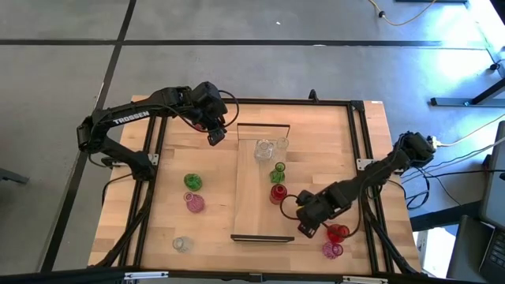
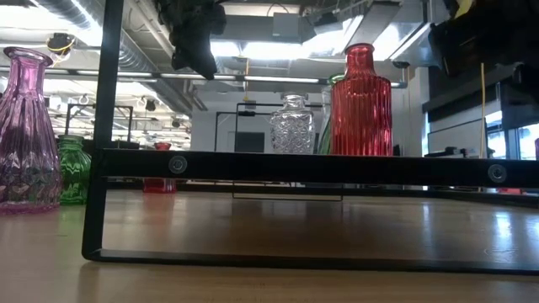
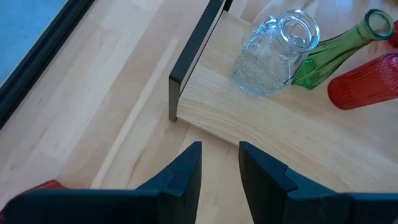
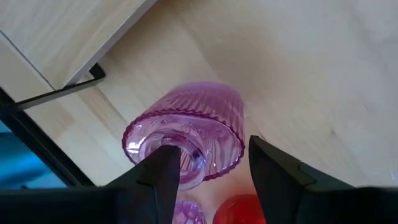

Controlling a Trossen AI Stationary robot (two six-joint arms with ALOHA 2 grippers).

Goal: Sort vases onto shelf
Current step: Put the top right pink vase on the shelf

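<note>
The shelf [image 1: 251, 207] is a long light board with dark end frames. On it stand two clear vases [image 1: 263, 148], a green one [image 1: 278, 173] and a red one [image 1: 277, 193]. My right gripper [image 4: 214, 165], off the shelf's near right corner, is closing on a pink ribbed vase [image 4: 193, 121]. My left gripper [image 3: 221, 162] hangs open and holds nothing above the table, off the shelf's far left corner [image 1: 215, 136]. The low view shows only the dark undersides of both arms at its top. My right gripper has one finger over the pink vase's mouth and the other off to its side. The fingers come from above, pointing steeply down. The vase stands close to them, roughly upright. I cannot tell whether its base is off the table.
Left of the shelf on the table stand a green vase [image 1: 192, 181], a pink one [image 1: 194, 203] and a clear one [image 1: 182, 244]. A red vase [image 1: 338, 233] and a pink vase [image 1: 332, 250] stand right beside my right gripper. Dark rails [image 1: 359, 142] edge the table.
</note>
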